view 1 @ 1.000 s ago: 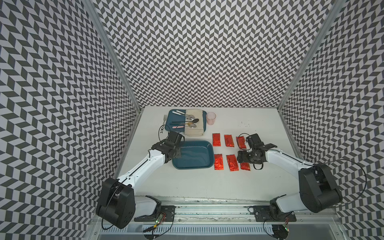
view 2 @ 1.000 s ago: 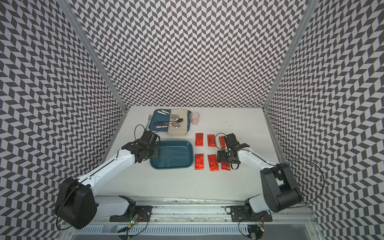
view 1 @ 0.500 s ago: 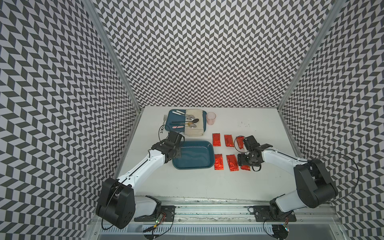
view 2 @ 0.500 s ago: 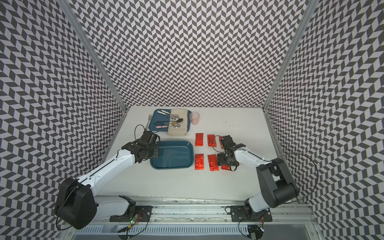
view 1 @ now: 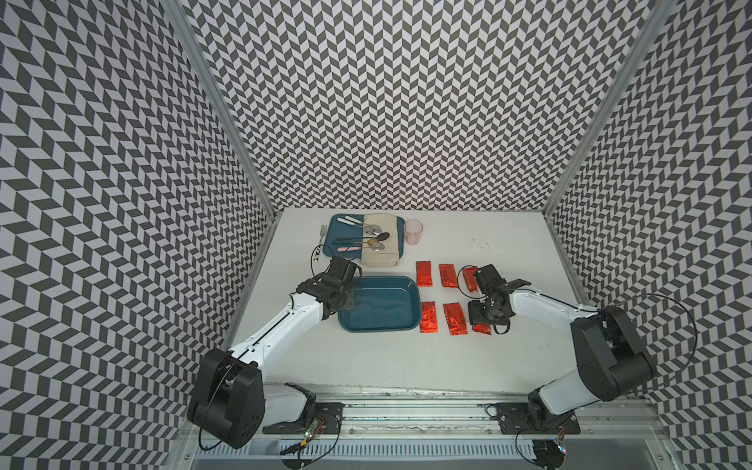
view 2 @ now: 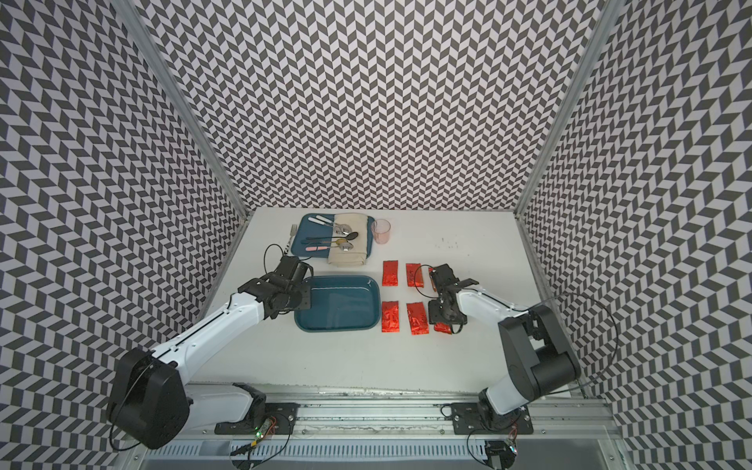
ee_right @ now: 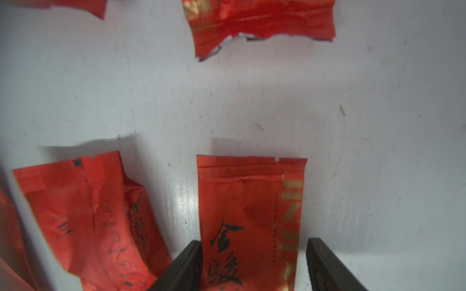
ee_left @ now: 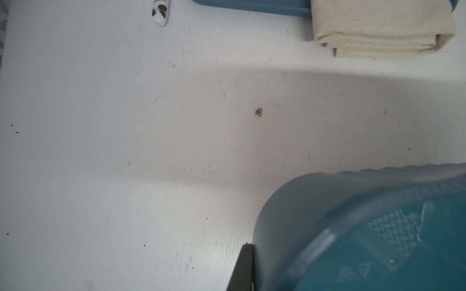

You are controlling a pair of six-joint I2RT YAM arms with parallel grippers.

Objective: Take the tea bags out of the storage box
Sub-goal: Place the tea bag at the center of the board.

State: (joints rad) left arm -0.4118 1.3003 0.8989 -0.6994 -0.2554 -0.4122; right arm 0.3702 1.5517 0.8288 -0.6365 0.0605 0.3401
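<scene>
The left gripper [view 1: 346,302] clamps the storage box [view 1: 382,311] at its left rim. Six tea bags [view 1: 447,275] lie on the table [view 1: 407,366] between the box and the right edge, long axes front-to-back. The right gripper [ee_right: 254,252], jaws parted, straddles the front-right bag.

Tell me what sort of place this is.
Probably a lab robot test cell: chevron-patterned walls enclose a white table, two robot arms stand on a metal rail, and tea bags lie in rows.

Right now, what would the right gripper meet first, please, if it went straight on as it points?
The right gripper would likely meet the tea bag between its jaws, on the table.
</scene>
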